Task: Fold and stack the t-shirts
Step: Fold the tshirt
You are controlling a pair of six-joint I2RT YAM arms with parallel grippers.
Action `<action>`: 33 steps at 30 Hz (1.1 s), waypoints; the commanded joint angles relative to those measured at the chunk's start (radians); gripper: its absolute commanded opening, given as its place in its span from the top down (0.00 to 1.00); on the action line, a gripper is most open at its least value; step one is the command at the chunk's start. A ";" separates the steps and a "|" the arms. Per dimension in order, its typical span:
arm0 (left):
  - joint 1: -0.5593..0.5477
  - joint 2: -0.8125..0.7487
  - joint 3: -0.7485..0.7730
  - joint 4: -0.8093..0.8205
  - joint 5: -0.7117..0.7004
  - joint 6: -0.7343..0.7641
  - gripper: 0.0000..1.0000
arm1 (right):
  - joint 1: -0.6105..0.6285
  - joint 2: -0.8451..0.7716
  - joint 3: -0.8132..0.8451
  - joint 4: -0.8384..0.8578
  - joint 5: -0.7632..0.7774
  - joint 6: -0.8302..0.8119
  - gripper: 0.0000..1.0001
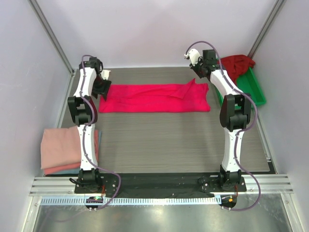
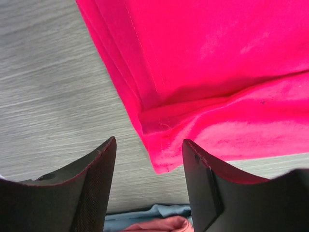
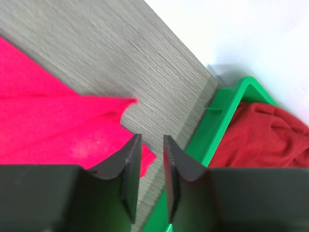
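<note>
Pinkish-red t-shirt [image 1: 154,98] is lying as a long flat band across the far middle of the table [image 1: 169,145], and I judge it to be partway through its folding, with the crosswise fold not yet made. The left gripper [image 1: 102,87] is hovering at its left end and the right gripper [image 1: 200,65] is hanging just past its far right corner. The next move is probably calling for each gripper to pinch an end corner and bring one end over the other.

At the near left, the salmon-pink stack [image 1: 60,147] is waiting; at the far right, the crimson t-shirt [image 1: 237,65] is sitting bunched in the green tray [image 1: 258,92].

The left wrist view is showing what the top view is not: fingers spread wide, the hemmed shirt corner [image 2: 159,164] lying between them and ungripped. The right wrist view is showing its jaws drawn almost together with a slim gap, holding nothing, poised over bare table between shirt and tray.
</note>
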 commanded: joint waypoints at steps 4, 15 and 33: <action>-0.011 -0.141 0.028 0.061 -0.046 -0.016 0.41 | 0.005 -0.190 -0.084 0.028 -0.112 0.178 0.64; -0.031 -0.101 -0.185 0.048 0.115 0.022 0.69 | 0.031 -0.120 -0.170 -0.294 -0.478 0.163 0.60; -0.034 -0.045 -0.242 0.046 0.097 0.012 0.67 | 0.057 0.025 -0.080 -0.325 -0.410 0.106 0.54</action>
